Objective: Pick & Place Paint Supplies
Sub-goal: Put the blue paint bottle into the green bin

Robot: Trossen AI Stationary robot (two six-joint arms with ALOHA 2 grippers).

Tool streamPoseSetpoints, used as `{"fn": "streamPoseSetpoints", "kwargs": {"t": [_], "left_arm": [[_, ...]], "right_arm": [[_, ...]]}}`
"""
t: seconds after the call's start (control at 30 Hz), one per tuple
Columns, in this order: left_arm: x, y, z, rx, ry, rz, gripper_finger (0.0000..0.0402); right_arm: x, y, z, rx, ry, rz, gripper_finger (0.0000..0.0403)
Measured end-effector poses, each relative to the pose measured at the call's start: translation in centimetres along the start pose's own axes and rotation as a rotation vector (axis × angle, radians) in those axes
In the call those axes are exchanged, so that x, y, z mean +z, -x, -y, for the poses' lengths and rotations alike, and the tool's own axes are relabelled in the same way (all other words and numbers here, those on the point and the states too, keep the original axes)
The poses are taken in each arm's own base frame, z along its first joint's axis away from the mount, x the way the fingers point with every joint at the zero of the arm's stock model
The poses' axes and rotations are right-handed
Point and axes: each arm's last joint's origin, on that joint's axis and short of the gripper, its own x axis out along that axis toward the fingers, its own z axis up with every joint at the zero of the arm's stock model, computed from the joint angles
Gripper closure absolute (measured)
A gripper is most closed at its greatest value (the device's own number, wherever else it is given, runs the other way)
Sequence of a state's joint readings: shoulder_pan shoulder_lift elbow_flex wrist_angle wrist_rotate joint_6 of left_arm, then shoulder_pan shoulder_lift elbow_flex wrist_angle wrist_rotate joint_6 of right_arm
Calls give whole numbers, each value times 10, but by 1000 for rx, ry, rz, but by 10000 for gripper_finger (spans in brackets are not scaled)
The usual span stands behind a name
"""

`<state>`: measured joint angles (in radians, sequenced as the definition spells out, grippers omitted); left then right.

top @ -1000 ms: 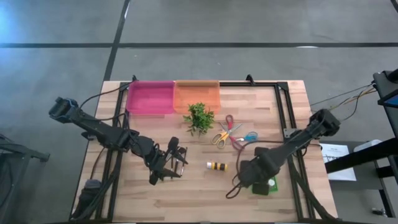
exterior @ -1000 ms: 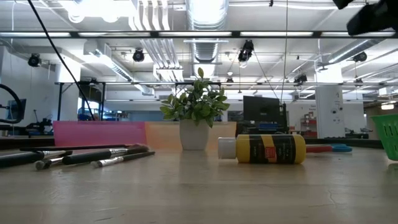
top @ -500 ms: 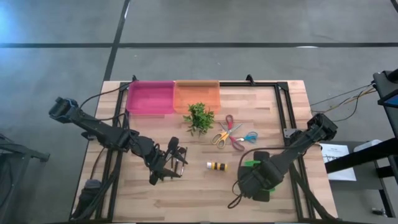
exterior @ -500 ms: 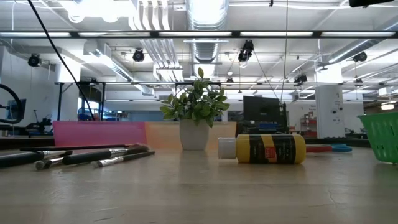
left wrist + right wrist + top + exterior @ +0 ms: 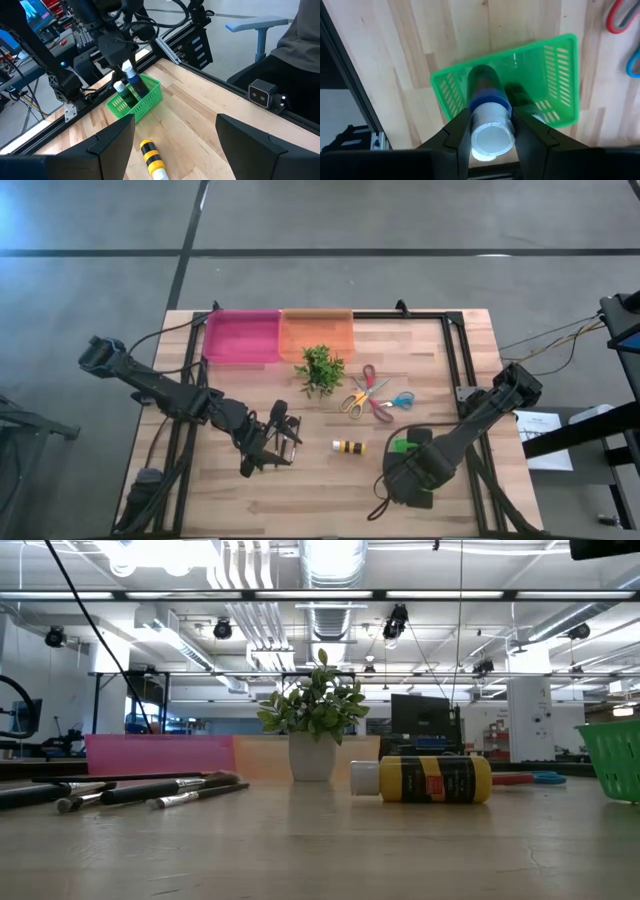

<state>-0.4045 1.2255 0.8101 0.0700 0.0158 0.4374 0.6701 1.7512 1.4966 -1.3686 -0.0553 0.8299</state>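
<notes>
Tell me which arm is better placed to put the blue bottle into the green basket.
The right arm. Its gripper already holds the white-capped blue bottle directly over the green basket. The left gripper sits across the table by the brushes, empty.

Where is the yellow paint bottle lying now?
In the high view, the yellow bottle lies on its side mid-table, between the brushes and the green basket, nearer the front edge than the scissors.
</notes>
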Motion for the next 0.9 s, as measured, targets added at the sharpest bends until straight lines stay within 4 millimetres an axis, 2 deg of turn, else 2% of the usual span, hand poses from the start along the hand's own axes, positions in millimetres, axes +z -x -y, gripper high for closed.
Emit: {"fn": "streamPoseSetpoints", "kwargs": {"t": [0.23,0.9], "left_arm": [[-4,-1,2,-1,0,-2,115],[-3,-1,1,2,0,2,115]], "right_arm": [[-2,-14,1,12,14,-21,294],[-5,-28,-3,30,45,-9,294]]}}
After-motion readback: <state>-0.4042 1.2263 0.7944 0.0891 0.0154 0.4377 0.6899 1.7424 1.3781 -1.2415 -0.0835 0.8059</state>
